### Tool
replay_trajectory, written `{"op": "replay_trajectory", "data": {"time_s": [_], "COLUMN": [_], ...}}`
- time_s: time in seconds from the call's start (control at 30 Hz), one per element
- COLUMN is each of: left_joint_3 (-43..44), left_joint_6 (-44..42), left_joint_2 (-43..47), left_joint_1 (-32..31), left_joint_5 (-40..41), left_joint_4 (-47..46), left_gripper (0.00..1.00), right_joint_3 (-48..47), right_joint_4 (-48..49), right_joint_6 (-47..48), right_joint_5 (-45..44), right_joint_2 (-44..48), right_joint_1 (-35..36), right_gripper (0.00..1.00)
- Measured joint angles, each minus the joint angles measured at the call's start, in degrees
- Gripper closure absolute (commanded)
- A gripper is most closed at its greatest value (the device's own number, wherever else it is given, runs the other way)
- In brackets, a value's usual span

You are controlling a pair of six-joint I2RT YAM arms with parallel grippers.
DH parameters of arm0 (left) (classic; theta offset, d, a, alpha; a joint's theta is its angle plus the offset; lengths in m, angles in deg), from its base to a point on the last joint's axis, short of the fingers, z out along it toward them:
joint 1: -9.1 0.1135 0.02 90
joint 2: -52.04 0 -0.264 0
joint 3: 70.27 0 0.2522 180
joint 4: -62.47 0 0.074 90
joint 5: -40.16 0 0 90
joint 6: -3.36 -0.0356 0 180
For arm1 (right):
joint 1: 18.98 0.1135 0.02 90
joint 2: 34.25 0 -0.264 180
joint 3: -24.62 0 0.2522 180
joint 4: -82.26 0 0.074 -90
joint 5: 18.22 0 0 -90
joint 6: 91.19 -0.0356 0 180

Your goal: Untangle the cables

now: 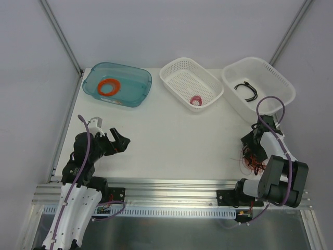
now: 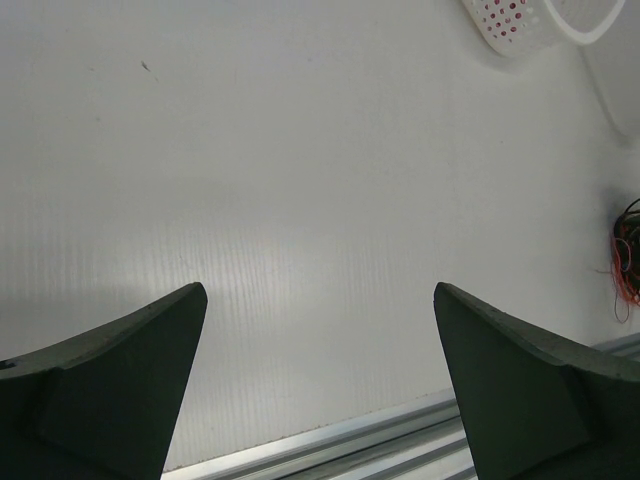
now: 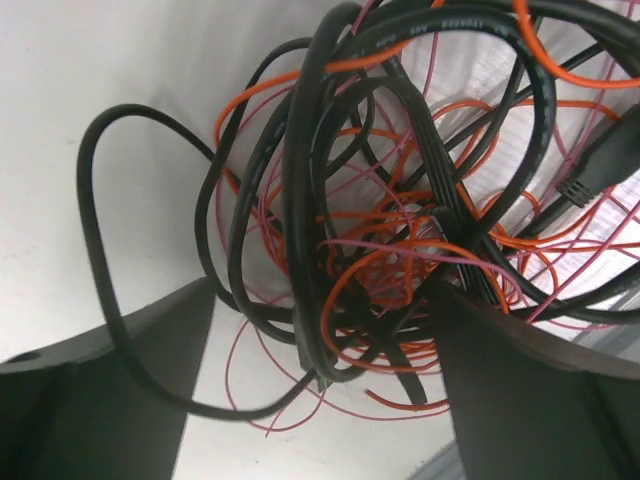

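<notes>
The cables (image 3: 380,230) are a tangle of black, orange and thin pink wires in loose loops. They lie on the white table at the near right (image 1: 251,160). My right gripper (image 3: 322,290) is open and low over the tangle, with part of the bundle between its two fingers; in the top view it (image 1: 248,148) sits at the tangle's far edge. My left gripper (image 1: 124,140) is open and empty at the near left, far from the cables. In the left wrist view the left gripper (image 2: 318,290) faces bare table, and the cables (image 2: 626,250) show at the right edge.
A teal bin (image 1: 138,78) with a thick orange ring (image 1: 109,87) stands at the back left. A white basket (image 1: 177,67) holds a small pink spool (image 1: 196,100). Another white basket (image 1: 276,78) at the back right holds a black cable (image 1: 247,91). A metal rail (image 1: 171,182) runs along the near edge.
</notes>
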Motion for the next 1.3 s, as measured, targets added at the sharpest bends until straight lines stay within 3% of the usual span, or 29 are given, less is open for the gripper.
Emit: {"op": "replay_trajectory", "data": {"time_s": [0.07,0.3,0.5,0.83,0.93,1.03,1.13,1.17,1.3], "left_joint_3": [0.0,0.0,0.0,0.0,-0.1,-0.2,-0.4,-0.5,-0.6], "left_joint_6": [0.0,0.0,0.0,0.0,0.0,0.0,0.0,0.0,0.1], "left_joint_2": [0.0,0.0,0.0,0.0,-0.1,-0.3,-1.0,-1.3,-3.3], "left_joint_1": [0.0,0.0,0.0,0.0,0.0,0.0,0.0,0.0,0.0], "left_joint_5": [0.0,0.0,0.0,-0.8,-1.5,-2.2,-3.1,-3.4,-5.7], "left_joint_4": [0.0,-0.1,-0.2,-0.4,-0.5,-0.8,-1.2,-1.3,-1.7], "left_gripper": [0.01,0.01,0.01,0.01,0.01,0.01,0.01,0.01,0.01], "right_joint_3": [0.7,2.3,2.2,-5.6,-12.7,-18.2,-20.7,-21.1,-21.9], "right_joint_4": [1.2,3.7,3.8,3.5,3.9,4.9,5.2,5.2,3.8], "right_joint_6": [0.2,2.0,4.5,9.7,13.2,16.4,18.4,18.9,20.1], "right_joint_5": [0.3,1.7,2.7,4.0,4.3,5.4,7.1,7.5,9.1], "right_joint_2": [-0.9,-1.2,-0.9,-2.3,-7.8,-14.4,-19.3,-20.3,-20.8], "right_joint_1": [0.0,2.1,13.2,52.0,62.4,69.1,73.7,74.8,77.4], "right_gripper": [0.21,0.74,0.99,0.99,0.92,0.77,0.51,0.37,0.11]}}
